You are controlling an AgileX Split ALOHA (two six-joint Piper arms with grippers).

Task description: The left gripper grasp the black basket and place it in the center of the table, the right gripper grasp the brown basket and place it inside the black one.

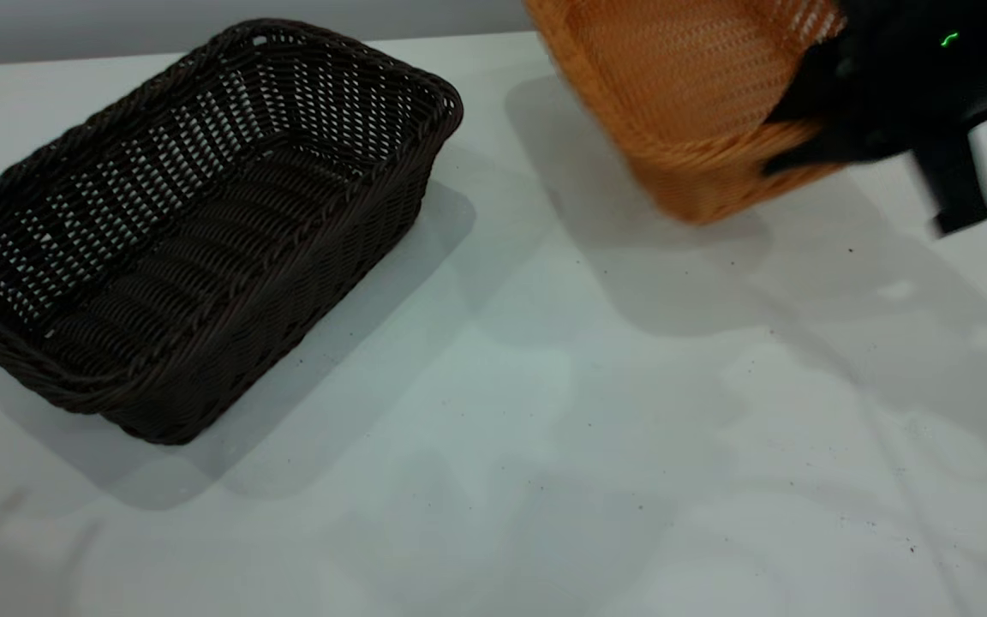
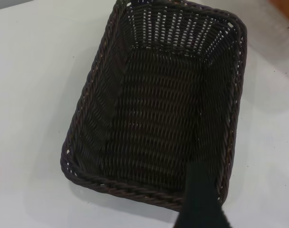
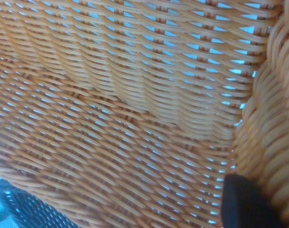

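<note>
The black basket (image 1: pixel 202 214) rests on the table (image 1: pixel 545 428) at the left, empty and set at an angle. In the left wrist view it (image 2: pixel 158 109) fills the frame, and a dark part of my left gripper (image 2: pixel 201 199) hangs over one corner of its rim. The brown basket (image 1: pixel 682 94) hangs tilted above the table at the back right, apart from the black one. My right gripper (image 1: pixel 772 146) is shut on its braided rim. In the right wrist view one black finger (image 3: pixel 244 204) lies against the brown basket's inner wall (image 3: pixel 135 118).
The white-grey tabletop stretches bare across the middle and front, with small dark specks (image 1: pixel 912 548). The brown basket casts a broad shadow (image 1: pixel 673 274) on the table beneath it. A grey wall edge (image 1: pixel 74 34) runs along the back.
</note>
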